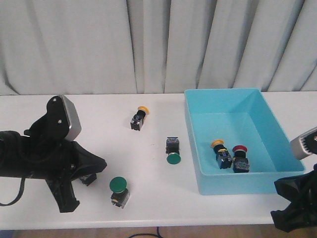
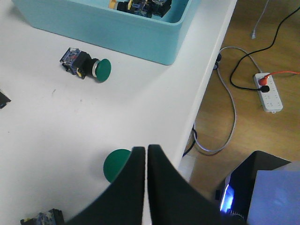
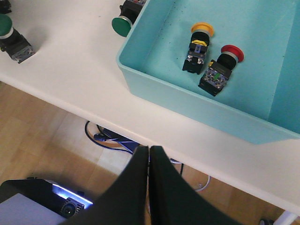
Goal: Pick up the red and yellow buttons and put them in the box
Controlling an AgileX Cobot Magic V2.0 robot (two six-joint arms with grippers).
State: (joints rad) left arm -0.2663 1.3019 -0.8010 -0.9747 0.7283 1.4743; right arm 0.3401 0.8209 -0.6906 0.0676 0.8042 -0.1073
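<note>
A yellow button lies on its side on the white table, left of the turquoise box. Inside the box lie another yellow button and a red button, side by side near its front wall. My left gripper is shut and empty, high over the table's front left area, next to a green cap. Above and in front of the box, off the table edge, my right gripper is shut with nothing in it.
Two green buttons lie on the table: one just left of the box, one near the front edge beside my left arm. White curtains hang behind. Cables and a power strip lie on the floor.
</note>
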